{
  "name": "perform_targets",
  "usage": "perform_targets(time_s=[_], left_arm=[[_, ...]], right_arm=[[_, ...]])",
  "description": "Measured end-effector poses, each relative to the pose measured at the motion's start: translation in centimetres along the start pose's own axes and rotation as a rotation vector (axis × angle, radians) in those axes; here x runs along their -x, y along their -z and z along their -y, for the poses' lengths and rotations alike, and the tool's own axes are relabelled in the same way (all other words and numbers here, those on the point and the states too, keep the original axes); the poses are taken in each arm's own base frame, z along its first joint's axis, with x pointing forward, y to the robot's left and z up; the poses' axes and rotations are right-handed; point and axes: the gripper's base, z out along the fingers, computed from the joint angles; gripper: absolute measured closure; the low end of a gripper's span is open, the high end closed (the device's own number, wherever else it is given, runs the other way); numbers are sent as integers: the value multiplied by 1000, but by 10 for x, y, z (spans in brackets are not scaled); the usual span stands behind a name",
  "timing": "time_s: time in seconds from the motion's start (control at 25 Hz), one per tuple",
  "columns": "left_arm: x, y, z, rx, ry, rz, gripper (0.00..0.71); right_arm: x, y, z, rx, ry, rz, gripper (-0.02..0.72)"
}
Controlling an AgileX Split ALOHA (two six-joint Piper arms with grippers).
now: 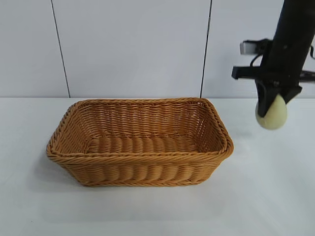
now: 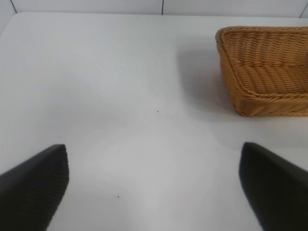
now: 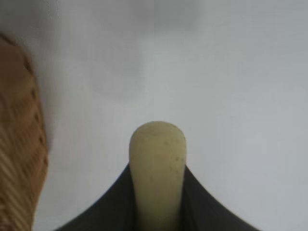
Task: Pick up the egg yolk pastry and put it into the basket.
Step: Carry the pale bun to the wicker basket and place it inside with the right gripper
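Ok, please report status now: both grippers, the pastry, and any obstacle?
Right gripper shut on pale yellow-cream egg yolk pastry, above table beside orange-brown wicker basket. Left gripper open, idle. No obstacle seen.

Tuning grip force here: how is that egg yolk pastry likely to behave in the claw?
The egg yolk pastry looks squeezed narrow between the right claw fingers, so probably soft and easily dented. Its smooth rounded surface may slip. Lifted by pinch alone, it seems light; it would likely roll once dropped into the basket.

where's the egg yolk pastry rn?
In the exterior view the egg yolk pastry hangs at the right, clamped in the right end effector, above the table and just right of the basket, not yet over it.
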Motion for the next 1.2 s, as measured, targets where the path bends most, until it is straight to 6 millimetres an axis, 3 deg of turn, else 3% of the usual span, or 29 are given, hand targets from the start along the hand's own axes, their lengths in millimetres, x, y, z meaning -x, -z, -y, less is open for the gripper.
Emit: perform_targets(time_s=[0.16, 0.4, 0.52, 0.96, 1.08, 1.2], left_arm=[[0, 0, 0, 0, 0, 0, 18], [0, 0, 0, 0, 0, 3, 18], [0, 0, 0, 0, 0, 3, 18], [0, 0, 0, 0, 0, 3, 18], [0, 0, 0, 0, 0, 3, 18], [0, 0, 0, 0, 0, 3, 18]], right_arm=[[8, 31, -3, 8, 7, 96, 573], [7, 35, -12, 21, 22, 98, 573], [2, 34, -36, 39, 73, 91, 574], [-39, 29, -163, 122, 316, 110, 575], [-45, 24, -184, 146, 338, 142, 575], [-47, 5, -201, 154, 352, 140, 575]])
